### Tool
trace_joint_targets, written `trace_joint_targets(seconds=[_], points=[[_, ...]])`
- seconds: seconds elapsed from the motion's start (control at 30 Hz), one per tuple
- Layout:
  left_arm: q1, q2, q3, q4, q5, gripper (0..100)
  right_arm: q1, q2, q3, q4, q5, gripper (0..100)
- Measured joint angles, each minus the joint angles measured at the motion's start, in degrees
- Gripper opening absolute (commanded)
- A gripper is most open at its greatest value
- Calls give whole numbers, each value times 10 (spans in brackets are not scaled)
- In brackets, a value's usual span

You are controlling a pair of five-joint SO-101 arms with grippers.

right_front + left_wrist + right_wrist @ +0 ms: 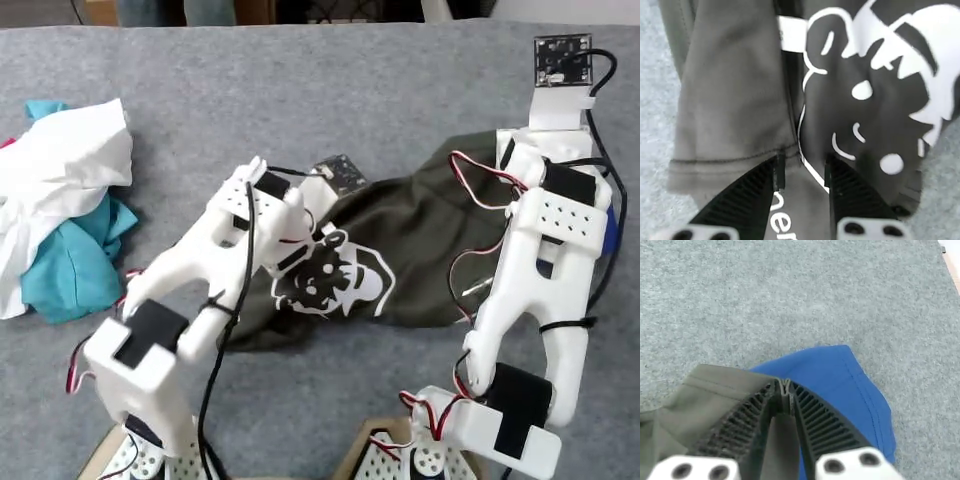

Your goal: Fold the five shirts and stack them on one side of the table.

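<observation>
A dark olive shirt (400,240) with a white cartoon print lies spread in the middle of the grey table. My left gripper (801,172) is down on the shirt's left part (303,218). It is open, its fingers straddling a fold of olive cloth (735,110) beside the print. My right gripper (785,390) is shut on an edge of the olive shirt (715,390) at the right side of the table. A blue shirt (840,385) lies under that edge, and a sliver of the blue shirt (611,232) peeks out beside the right arm.
A loose pile at the table's left edge holds a white shirt (60,170) over a teal shirt (70,265). Bare grey table (300,90) stretches across the far side. The arm bases stand at the near edge.
</observation>
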Motion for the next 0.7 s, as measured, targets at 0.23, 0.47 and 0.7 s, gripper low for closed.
trace_joint_targets(seconds=[0.23, 0.47, 0.7], points=[[0, 10, 0, -21, -1, 152, 0, 0, 0, 0, 0, 28], [-1, 11, 0, -21, -10, 152, 0, 4, 0, 0, 0, 28], [-60, 15, -39, 22, -58, 155, -2, 34, 0, -11, 0, 28]])
